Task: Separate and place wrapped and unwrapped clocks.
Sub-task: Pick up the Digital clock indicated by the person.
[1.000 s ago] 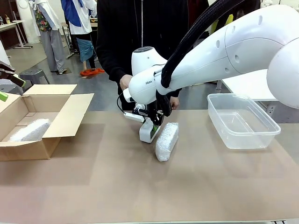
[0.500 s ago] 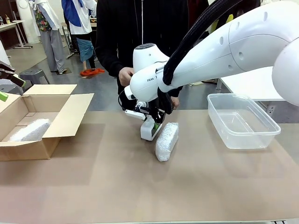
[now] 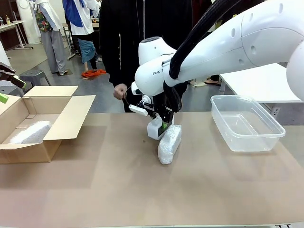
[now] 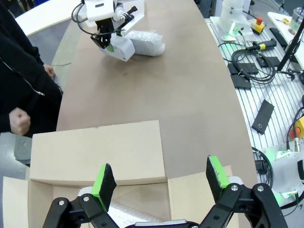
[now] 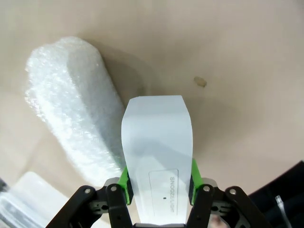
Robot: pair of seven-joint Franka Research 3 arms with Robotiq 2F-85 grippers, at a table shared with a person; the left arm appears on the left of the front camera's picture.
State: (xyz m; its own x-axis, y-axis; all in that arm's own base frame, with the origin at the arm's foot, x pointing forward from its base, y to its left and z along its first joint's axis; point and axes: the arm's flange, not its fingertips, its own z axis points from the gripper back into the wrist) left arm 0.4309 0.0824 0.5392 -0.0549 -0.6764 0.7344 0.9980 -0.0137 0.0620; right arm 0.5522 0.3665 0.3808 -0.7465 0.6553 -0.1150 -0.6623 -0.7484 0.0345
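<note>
My right gripper (image 3: 162, 125) is shut on the unwrapped clock (image 3: 155, 128), a smooth white block held just above the table. In the right wrist view the green pads (image 5: 125, 178) press both sides of this clock (image 5: 158, 142). Right beside it a wrapped clock (image 3: 169, 143) in bubble wrap lies on the table, also seen from the wrist (image 5: 76, 109). Another wrapped clock (image 3: 31, 132) lies inside the cardboard box (image 3: 28, 153). My left gripper (image 4: 159, 171) hovers open over that box (image 4: 95, 152), far from the clocks (image 4: 121, 47).
A clear plastic container (image 3: 247, 124) stands on the right of the table. A person in black stands at the far side, one hand (image 3: 119, 91) near the table edge. The near half of the brown tabletop has free room. Cables and gear lie beside the table (image 4: 251, 61).
My right gripper has lifted the unwrapped clock off the table and carried it a little to the right. The person's hand has drawn back from it. The left arm has not moved.
</note>
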